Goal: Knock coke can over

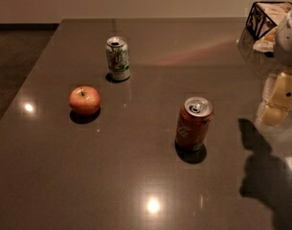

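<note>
On glossy tabletop (88, 176): upright cylindrical coke can (193, 123), gripper (278, 99) far right.

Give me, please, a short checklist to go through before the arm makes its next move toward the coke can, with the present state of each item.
1. Coke can is upright, not yet knocked over: ok.
2. Gripper is close to the target: not yet. It hangs at the right edge of the view, well apart from the coke can.
3. Way from the gripper to the coke can is free: ok, nothing stands between them on the table.
4. Apple and white-and-green can are out of the sweep: ok, both stand far to the left.
5. Gripper height matches the can's side: cannot tell.
</note>
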Tool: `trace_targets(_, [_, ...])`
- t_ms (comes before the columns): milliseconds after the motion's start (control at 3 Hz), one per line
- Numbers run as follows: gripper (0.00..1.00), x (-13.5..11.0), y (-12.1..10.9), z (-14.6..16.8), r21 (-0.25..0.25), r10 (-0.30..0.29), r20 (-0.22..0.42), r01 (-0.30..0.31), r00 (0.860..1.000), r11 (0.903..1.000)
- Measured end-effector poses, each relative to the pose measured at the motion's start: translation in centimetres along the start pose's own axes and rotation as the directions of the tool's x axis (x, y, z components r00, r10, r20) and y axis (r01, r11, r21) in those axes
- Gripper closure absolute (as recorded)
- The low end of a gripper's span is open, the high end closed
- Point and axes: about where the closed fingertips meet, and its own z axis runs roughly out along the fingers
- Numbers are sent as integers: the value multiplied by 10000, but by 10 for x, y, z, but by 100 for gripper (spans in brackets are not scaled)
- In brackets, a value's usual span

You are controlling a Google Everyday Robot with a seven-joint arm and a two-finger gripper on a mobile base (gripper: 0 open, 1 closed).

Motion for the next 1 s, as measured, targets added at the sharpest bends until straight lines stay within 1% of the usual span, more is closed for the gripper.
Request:
trace_targets(333, [0, 0, 0, 0, 2, 0, 1, 0, 10000, 10000])
trace_targets(667, [0, -9, 9, 3, -203, -75, 653, 89, 9978, 9998])
trace_targets(1000, [0, -25, 28, 16, -643, 8, 1868, 114, 9824, 9979])
